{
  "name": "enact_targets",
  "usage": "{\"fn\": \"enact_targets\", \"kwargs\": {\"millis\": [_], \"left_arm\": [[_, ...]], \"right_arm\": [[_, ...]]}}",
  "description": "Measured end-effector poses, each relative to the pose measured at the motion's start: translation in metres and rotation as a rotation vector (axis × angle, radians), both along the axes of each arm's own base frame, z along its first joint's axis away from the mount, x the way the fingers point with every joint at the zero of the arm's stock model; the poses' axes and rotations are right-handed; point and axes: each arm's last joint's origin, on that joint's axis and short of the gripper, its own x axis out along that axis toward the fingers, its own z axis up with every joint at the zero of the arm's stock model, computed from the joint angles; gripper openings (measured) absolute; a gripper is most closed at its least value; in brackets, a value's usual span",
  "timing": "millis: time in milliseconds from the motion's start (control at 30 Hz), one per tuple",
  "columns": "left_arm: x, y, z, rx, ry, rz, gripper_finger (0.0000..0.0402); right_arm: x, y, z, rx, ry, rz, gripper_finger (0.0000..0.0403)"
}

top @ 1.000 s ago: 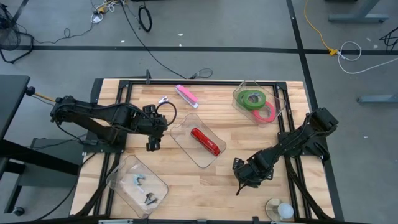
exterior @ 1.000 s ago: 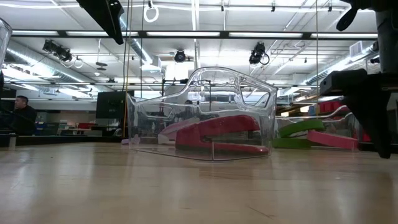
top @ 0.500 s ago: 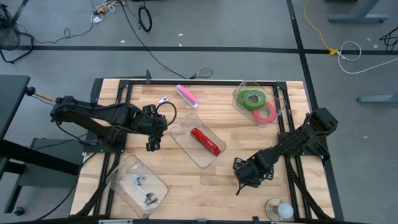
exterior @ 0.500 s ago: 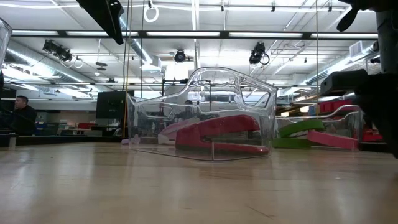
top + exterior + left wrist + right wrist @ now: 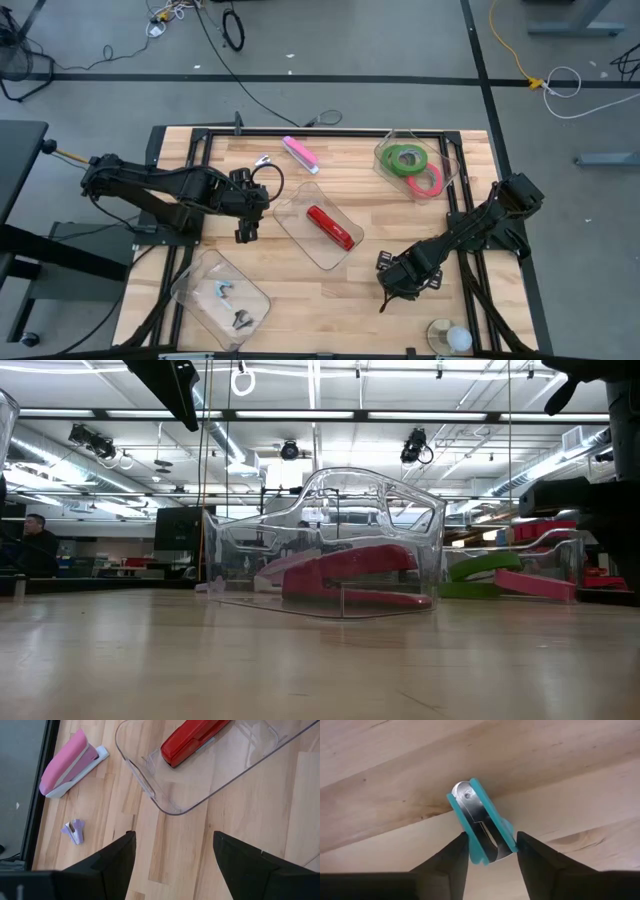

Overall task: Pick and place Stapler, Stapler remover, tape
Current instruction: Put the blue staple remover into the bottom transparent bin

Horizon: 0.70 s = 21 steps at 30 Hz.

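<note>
Right pincer (image 5: 490, 851) is down at the bench (image 5: 300, 290), toward its front right part, with its 2 dark fingers (image 5: 451, 857) pressed on either side of a teal staple remover (image 5: 481, 827) with a shiny metal middle. The fingers touch the teal sides, so the pincer is closed on this remover, which lies on the wood planks. In the high view the same pincer (image 5: 388, 285) sits to the right of the middle tray.

Left pincer (image 5: 172, 855) hangs above the bench near its left-centre, fingers spread apart with nothing between them. Below it, in the left wrist view, are a pink stapler (image 5: 70, 765) lying on the wood and a small lilac staple remover (image 5: 75, 831) just beside it, both outside any tray.

A clear middle tray (image 5: 318, 225) holds a red stapler (image 5: 331, 227). A second clear tray (image 5: 415, 165) at the far right corner holds the tape (image 5: 406, 158): green rings with a red-pink ring (image 5: 430, 180) leaning against them. A third clear tray (image 5: 220, 295) at the front left holds 2 small staple removers (image 5: 228, 305).

In the low view the red stapler (image 5: 350, 575) shows inside its clear tray, with the green and pink tape (image 5: 500, 578) farther right.
</note>
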Motion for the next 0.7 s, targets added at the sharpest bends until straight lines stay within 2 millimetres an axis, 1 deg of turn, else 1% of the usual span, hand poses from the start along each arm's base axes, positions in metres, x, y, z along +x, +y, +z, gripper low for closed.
{"fn": "enact_targets", "kwargs": {"millis": [300,700], "left_arm": [[0.0000,0.0000,0.0000,0.000,0.000,0.000,0.0265],[0.0000,-0.0001,0.0000,0.000,0.000,0.000,0.0265]], "right_arm": [[0.0000,0.0000,0.0003,0.000,-0.001,0.002,0.0133],[-0.0005,-0.0004,0.0032,0.007,-0.013,-0.001,0.0129]]}}
